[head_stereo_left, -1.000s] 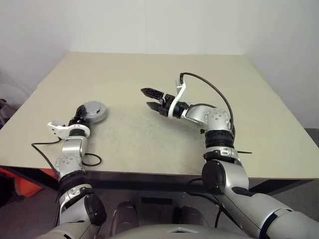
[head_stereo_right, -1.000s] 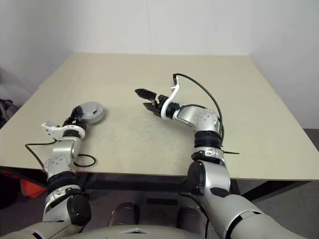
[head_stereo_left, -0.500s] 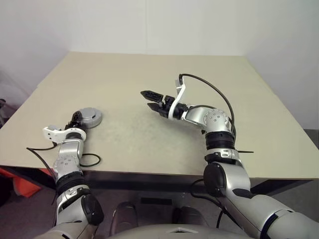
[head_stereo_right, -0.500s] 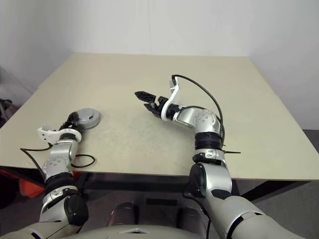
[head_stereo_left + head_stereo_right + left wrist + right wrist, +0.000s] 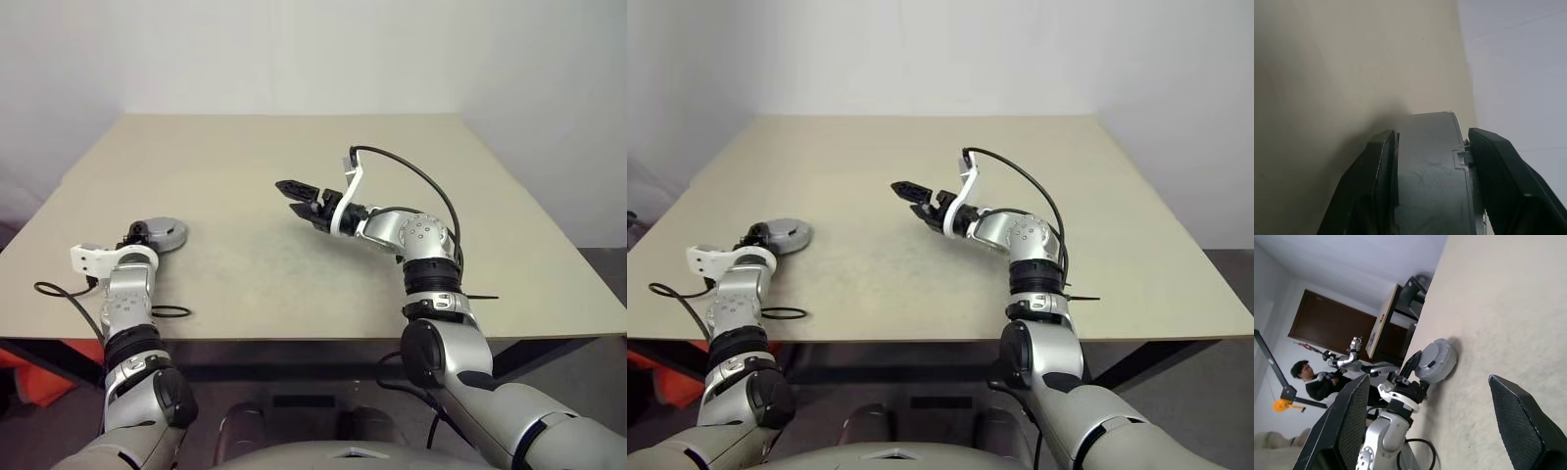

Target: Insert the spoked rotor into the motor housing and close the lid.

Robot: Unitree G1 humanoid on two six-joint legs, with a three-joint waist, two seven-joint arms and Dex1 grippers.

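On a bare beige tabletop (image 5: 294,264), the closed motor housing (image 5: 165,234) sits near the 9 o'clock edge, gripped between the left gripper (image 5: 138,235) fingers, and could slide off; the right gripper (image 5: 293,195) hovers wide open, empty.

Beige table (image 5: 294,157) under grey housing (image 5: 165,235)

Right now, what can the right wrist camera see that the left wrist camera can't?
Right wrist view: a person by a dark door, far behind the left arm, and the round top of the motor. Left wrist view: the motor's side up close, a black finger on each side, and a pale wall. Both: the motor, the left gripper around it, and the table.
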